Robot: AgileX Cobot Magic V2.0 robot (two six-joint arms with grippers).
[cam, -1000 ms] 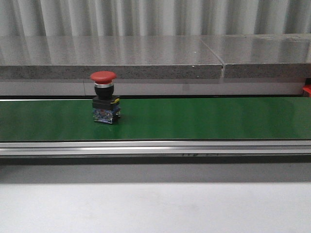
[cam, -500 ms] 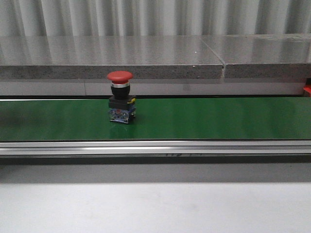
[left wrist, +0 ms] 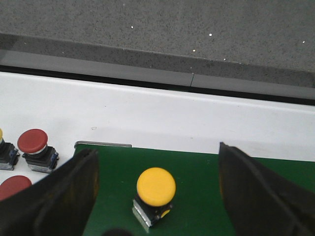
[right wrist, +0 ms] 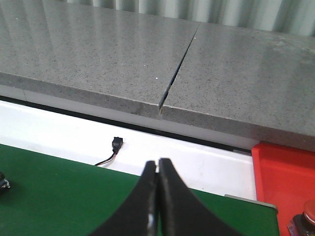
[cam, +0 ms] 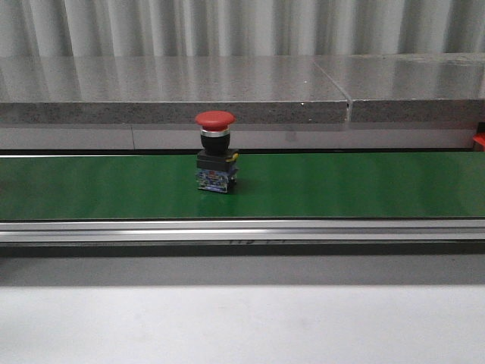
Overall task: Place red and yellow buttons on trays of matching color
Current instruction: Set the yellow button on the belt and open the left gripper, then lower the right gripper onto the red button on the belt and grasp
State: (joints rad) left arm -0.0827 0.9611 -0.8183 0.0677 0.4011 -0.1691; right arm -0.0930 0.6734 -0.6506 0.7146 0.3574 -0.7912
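Note:
A red mushroom button (cam: 215, 152) stands upright on the green belt (cam: 341, 186), left of centre in the front view; no gripper shows there. In the left wrist view a yellow button (left wrist: 155, 189) stands on the belt (left wrist: 197, 172) between my left gripper's (left wrist: 156, 150) wide-open fingers (left wrist: 69, 196), touching neither. My right gripper (right wrist: 158, 164) is shut and empty above the belt (right wrist: 49, 191). A red tray (right wrist: 285, 182) lies beside it, holding a reddish button (right wrist: 307, 216). No yellow tray is in view.
Two red buttons (left wrist: 33, 147) (left wrist: 12, 186) stand on the white surface beside the belt end, with another button (left wrist: 4, 153) cut off by the frame edge. A grey stone ledge (cam: 174, 91) runs behind the belt. A small wired connector (right wrist: 115, 145) lies on the white strip.
The red button has travelled rightwards along the belt, from near the left toward the middle. Nothing else in the front view has moved.

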